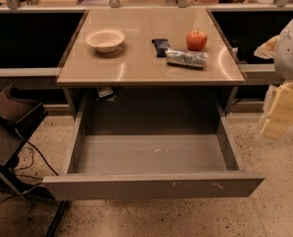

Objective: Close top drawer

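Observation:
The top drawer (153,185) stands pulled far out from under the tan table top (136,68). Its flat grey-tan front panel faces me, with small pale scuffs right of centre. Its shallow grey tray (153,154) holds a small white-and-dark item at the back left. My gripper (280,113) shows as pale yellow parts under a white arm shell at the right edge of the view. It hangs to the right of the drawer's right side wall, apart from it and holding nothing that I can see.
On the table top are a white bowl (105,39), a red apple (197,40), a silver snack bag (186,58) and a dark bar (161,46). A black chair (10,117) with cables stands left of the drawer. The floor is speckled.

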Action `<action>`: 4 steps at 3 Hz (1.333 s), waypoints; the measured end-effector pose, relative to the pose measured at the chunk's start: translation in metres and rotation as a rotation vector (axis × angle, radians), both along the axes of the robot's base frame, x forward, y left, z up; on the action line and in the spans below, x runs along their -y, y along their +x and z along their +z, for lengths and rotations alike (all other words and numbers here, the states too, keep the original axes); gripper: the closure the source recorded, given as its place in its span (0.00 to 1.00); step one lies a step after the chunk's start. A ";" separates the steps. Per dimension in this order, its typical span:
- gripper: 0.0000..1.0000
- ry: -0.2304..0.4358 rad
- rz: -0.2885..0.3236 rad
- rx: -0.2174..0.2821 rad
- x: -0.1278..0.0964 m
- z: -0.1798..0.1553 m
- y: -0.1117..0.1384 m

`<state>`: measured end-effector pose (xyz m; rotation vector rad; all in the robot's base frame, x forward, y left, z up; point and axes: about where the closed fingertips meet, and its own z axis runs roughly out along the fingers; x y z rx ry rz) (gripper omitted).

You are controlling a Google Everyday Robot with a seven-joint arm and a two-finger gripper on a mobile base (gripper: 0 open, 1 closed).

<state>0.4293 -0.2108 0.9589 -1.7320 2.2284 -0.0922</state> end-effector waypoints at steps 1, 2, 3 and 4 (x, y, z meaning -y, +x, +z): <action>0.00 0.067 0.005 0.021 -0.029 -0.029 -0.026; 0.00 0.185 -0.014 0.036 -0.062 -0.069 -0.057; 0.00 0.271 -0.058 0.007 -0.077 -0.137 -0.074; 0.00 0.317 -0.114 -0.123 -0.075 -0.236 -0.104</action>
